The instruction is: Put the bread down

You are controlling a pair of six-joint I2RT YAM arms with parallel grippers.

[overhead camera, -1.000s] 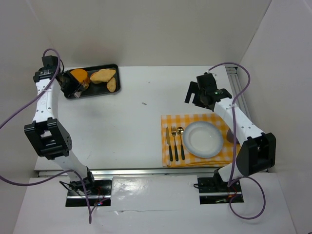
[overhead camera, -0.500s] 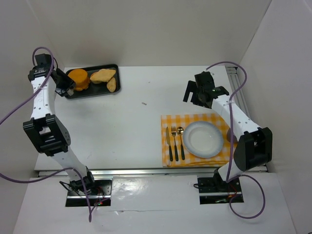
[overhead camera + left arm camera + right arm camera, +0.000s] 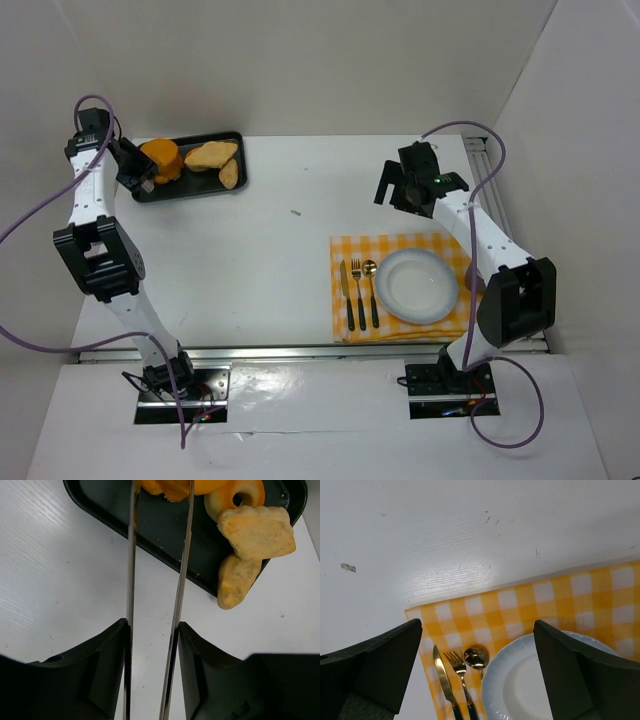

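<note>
Your bread (image 3: 162, 160) sits unplaced on the far-left-corner tray (image 3: 100, 495). Left pincer (image 3: 161, 495) reaches for the orange stack beside it, grip uncertain. Right pincer (image 3: 477, 645) gapes over the bare table behind the plate.

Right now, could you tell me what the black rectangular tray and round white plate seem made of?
Black rectangular tray: probably plastic or coated metal, judging by the faint sheen on its surface. Round white plate: likely glazed ceramic, glossy with soft highlights.
</note>
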